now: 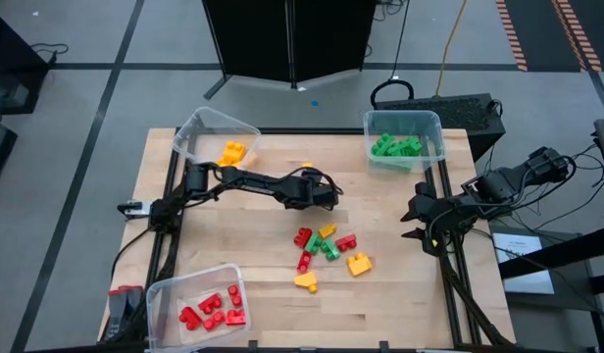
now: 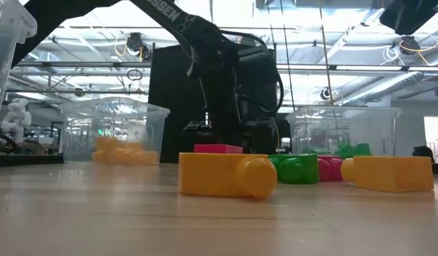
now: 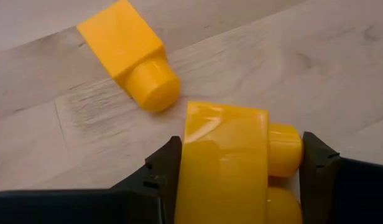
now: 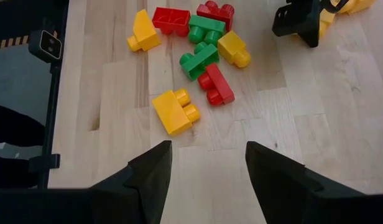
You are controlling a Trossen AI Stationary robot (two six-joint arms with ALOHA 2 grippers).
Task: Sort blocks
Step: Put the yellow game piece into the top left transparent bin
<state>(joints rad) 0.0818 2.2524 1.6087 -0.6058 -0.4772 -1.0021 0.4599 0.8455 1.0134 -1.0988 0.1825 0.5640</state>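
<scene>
The left gripper (image 3: 241, 180) pinches a yellow brick (image 3: 226, 165) between its two dark fingers (image 3: 157, 177), low over the wooden worktop (image 1: 253, 250) near its middle. A second, smaller yellow block (image 3: 129, 53) lies on the wood just beyond the held one, apart from it. In the high view the left arm stretches from the worktop's left edge toward the centre, its gripper (image 1: 327, 196) just above the loose pile of blocks (image 1: 327, 250), a mixed cluster of red, green and yellow pieces that sits right of centre. Bare wood stays open on all sides of that pile, widest toward the left.

The right gripper (image 4: 204, 165) hangs with its fingers spread and nothing between them, at the worktop's right edge (image 1: 420, 221), well apart from the pile.

Three clear bins sit at the borders: one at the far left corner (image 1: 199, 132) with yellow blocks in it, one at the far right (image 1: 429, 123) holding green blocks, and one at the near left corner (image 1: 165, 294) holding red blocks. The near right corner is open wood.
</scene>
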